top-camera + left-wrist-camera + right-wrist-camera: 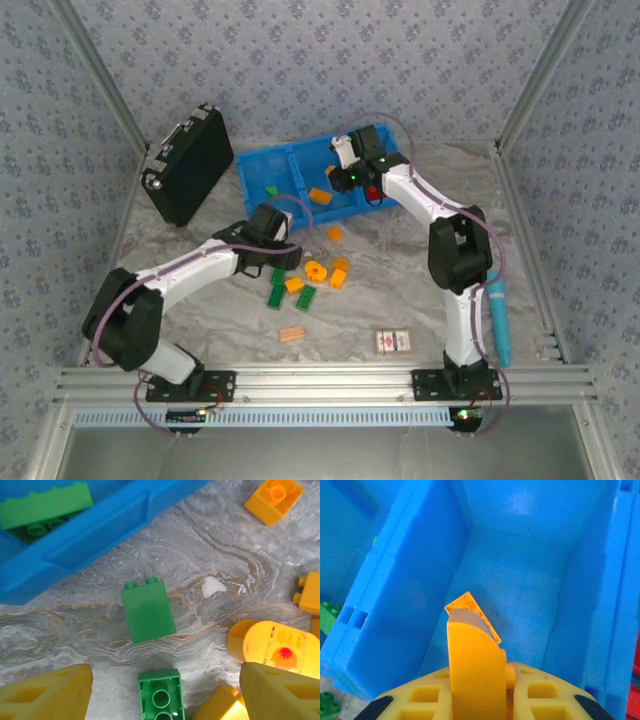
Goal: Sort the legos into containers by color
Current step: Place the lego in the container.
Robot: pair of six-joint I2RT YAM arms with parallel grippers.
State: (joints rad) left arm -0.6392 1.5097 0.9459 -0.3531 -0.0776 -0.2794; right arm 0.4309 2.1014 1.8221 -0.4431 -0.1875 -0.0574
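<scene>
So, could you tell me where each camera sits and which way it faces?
Top external: above, behind the bases, facing down at the table; both arms show.
Left wrist: above the table, facing a green brick; open jaws at bottom corners.
Right wrist: above the blue tray, facing in; jaws shut on an orange brick.
All share that tray.

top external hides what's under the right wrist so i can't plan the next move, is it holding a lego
observer: yes, the right fingers are shut on a curved orange lego.
operator: which bin is under it
observer: the middle bin; an orange brick lies on its floor just beyond the held piece.
operator: and the left fingers, on anything
observer: no, the left fingers are open and hold nothing; a green brick lies on its side on the table ahead of them, untouched.
</scene>
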